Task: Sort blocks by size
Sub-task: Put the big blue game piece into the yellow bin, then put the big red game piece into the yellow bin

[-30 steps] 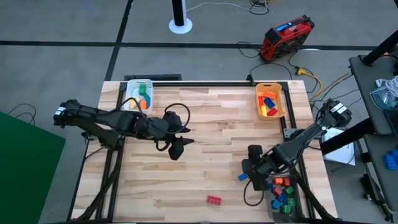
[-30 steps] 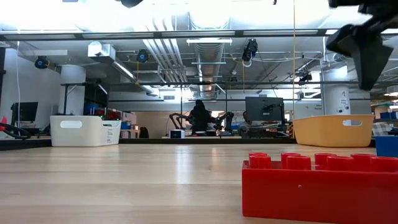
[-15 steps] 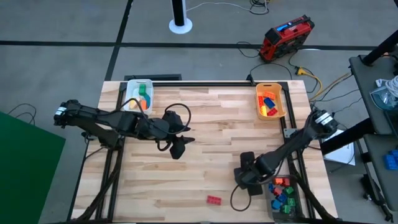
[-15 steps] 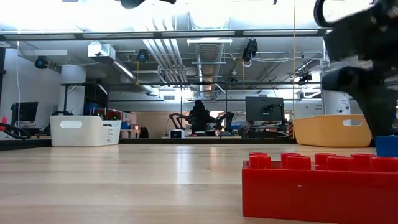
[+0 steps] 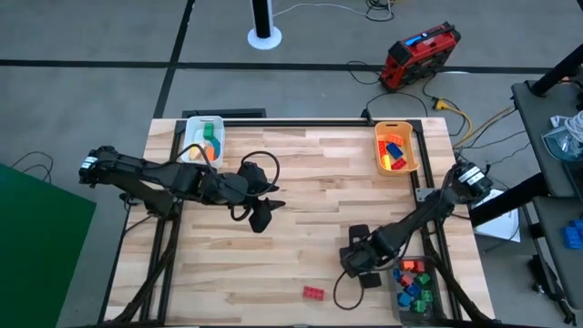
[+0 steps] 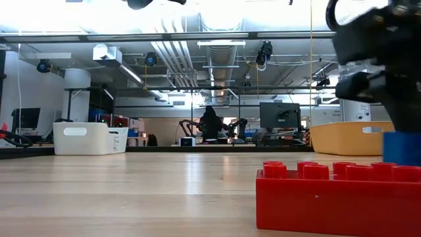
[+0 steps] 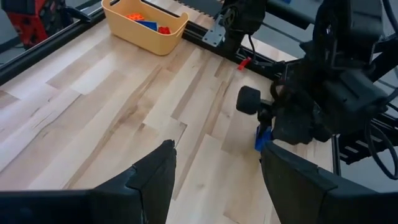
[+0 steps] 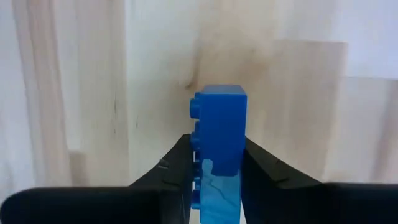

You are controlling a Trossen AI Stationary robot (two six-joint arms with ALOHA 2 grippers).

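A blue block (image 8: 219, 118) is held just above the wooden table (image 5: 301, 182) at the near right, with my right gripper (image 5: 356, 260) down over it and shut on it. It also shows in the low view as blue block (image 6: 402, 148) and in the left wrist view as blue block (image 7: 263, 138). A red block (image 5: 313, 292) rests flat near the table's front edge, studs up in the low view (image 6: 339, 197). My left gripper (image 5: 260, 219) hangs open above the table's middle with nothing between its fingers (image 7: 155, 180). My right gripper pinches the blue block between its two fingers, one on the studded side (image 8: 196, 124) and one on the opposite side (image 8: 244, 134). The fingers come from above, pointing down. The red block hides the blue block's underside in the low view.
A white bin (image 5: 204, 141) stands at the far left and an orange-yellow bin (image 5: 396, 148) at the far right, both holding blocks. A grey bin (image 5: 416, 284) with several blocks sits at the near right corner. Bare wood lies between the arms.
My right gripper has moved toward the table's left and near edges and come down over the blue block, whose sides now lie between its fingers. The red block has stayed in place.
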